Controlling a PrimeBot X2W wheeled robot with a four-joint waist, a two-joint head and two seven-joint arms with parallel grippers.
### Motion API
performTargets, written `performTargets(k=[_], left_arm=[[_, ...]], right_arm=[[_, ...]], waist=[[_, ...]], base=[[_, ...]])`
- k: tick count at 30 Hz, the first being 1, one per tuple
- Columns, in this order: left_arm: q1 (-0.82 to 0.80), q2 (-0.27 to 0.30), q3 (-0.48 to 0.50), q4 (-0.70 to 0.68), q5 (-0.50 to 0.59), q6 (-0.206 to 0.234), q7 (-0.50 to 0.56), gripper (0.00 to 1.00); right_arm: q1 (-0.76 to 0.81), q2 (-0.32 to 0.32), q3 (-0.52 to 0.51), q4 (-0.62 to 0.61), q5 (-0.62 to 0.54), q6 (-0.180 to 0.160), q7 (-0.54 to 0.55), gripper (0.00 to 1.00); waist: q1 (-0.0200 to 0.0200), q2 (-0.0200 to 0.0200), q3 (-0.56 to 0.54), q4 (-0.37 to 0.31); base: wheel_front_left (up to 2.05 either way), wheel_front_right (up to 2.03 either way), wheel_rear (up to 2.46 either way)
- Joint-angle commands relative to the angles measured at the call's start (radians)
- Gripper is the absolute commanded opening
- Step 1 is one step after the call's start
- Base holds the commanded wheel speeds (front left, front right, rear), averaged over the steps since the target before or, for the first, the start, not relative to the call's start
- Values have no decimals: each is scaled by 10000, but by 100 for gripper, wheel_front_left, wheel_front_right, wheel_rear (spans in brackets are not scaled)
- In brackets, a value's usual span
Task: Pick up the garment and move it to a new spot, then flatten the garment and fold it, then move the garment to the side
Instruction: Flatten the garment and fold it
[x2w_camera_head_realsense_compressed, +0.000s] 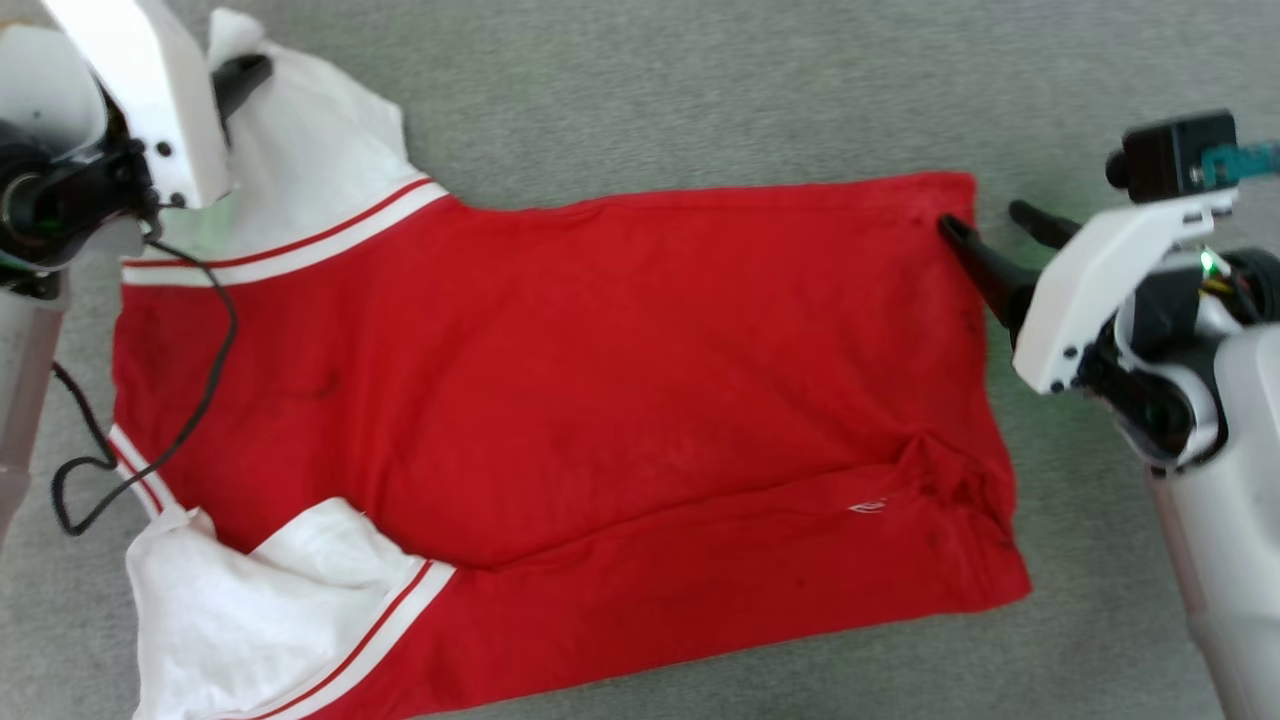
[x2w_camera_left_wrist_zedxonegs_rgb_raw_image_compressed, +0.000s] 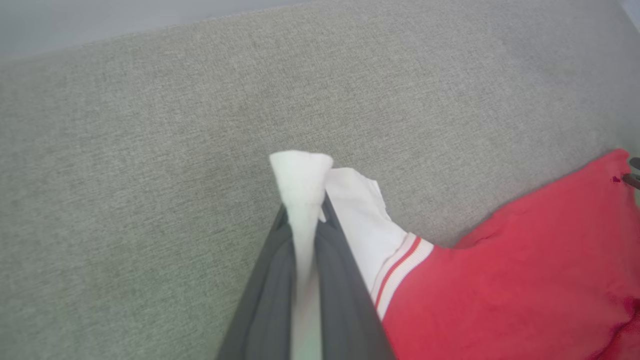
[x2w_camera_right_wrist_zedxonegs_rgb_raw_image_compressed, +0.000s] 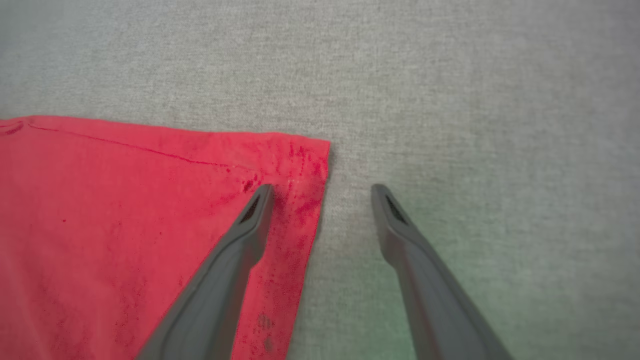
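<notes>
Left pincer (x2w_camera_left_wrist_zedxonegs_rgb_raw_image_compressed: 305, 210) is pinching a white sleeve of the garment (x2w_camera_left_wrist_zedxonegs_rgb_raw_image_compressed: 500, 280), its dark fingers (x2w_camera_left_wrist_zedxonegs_rgb_raw_image_compressed: 270, 300) pressing together on the cloth. A peak of white fabric is poking out past the tips toward 12 o'clock in the left wrist view. The red body is spreading away at 4 o'clock, and the grey woven surface (x2w_camera_left_wrist_zedxonegs_rgb_raw_image_compressed: 150, 125) is stretching beyond.

Right pincer (x2w_camera_right_wrist_zedxonegs_rgb_raw_image_compressed: 322, 192) is hovering spread wide at the hem corner in the right wrist view. One finger (x2w_camera_right_wrist_zedxonegs_rgb_raw_image_compressed: 240, 250) is lying over the red fabric at 7 o'clock and the other is lying over bare grey at 5 o'clock. The hem edge is running between them; whether either tip is touching down is unclear.

In the head view, the garment (x2w_camera_head_realsense_compressed: 600, 380) is lying flat across the grey surface (x2w_camera_head_realsense_compressed: 700, 90), sleeves toward 9 o'clock and hem toward 3 o'clock. Nearest, at 7 o'clock, the other white sleeve (x2w_camera_head_realsense_compressed: 250, 610) is sitting crumpled beside its red-and-white striped trim. At 5 o'clock the red cloth is bunching into a small pucker (x2w_camera_head_realsense_compressed: 950, 470). A black cable (x2w_camera_head_realsense_compressed: 200, 390) is looping over the 9 o'clock edge. Farther off, the right pincer (x2w_camera_head_realsense_compressed: 982, 218) is reaching in from 3 o'clock at the far hem corner. The left pincer (x2w_camera_head_realsense_compressed: 245, 72) is gripping the far sleeve at 11 o'clock.
</notes>
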Motion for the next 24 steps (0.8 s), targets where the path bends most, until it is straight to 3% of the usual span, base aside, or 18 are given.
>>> performTargets(k=[1, 5, 9, 10, 11, 14, 19, 24], left_arm=[[-168, -82, -93, -168, 108, -73, -113, 0], [-219, -185, -141, -356, 112, -129, -211, 0], [-52, -243, -183, -461, 101, -207, -385, 0], [24, -237, -177, -459, 78, -233, -431, 0], [97, -231, -168, -452, 64, -243, -501, 0], [290, -216, -122, -403, 17, -280, -719, 0], [759, -227, 102, -397, -102, -370, -1452, 0], [1701, -157, 359, -566, -234, -337, -2225, 0]], right_arm=[[-495, -118, 190, 343, 103, -4, 269, 100], [-987, -198, 560, 1073, 185, -4, 954, 100], [-1148, -140, 979, 2224, 311, -5, 2337, 100], [-1145, -113, 1025, 2422, 317, -4, 2663, 25], [-1182, -99, 1054, 2537, 330, -4, 2861, 0], [-1451, -190, 1037, 2481, 266, -4, 2930, 0], [-1750, -451, 825, 1764, 107, -2, 2168, 0], [-1120, -638, 546, 1030, -25, -4, 1535, 0]], waist=[[-1, 0, 195, 313], [-1, 0, 285, 517], [-1, 0, 261, 705], [-1, 0, 225, 738], [-1, 0, 185, 768], [-1, 0, 2, 852], [-1, 0, -527, 988], [-1, 0, -1345, 1137]], base=[[0, 0, 0], [0, 0, 0], [0, 0, 0], [0, 0, 0], [0, 0, 0], [0, 0, 0], [0, 0, 0], [0, 0, 0]])
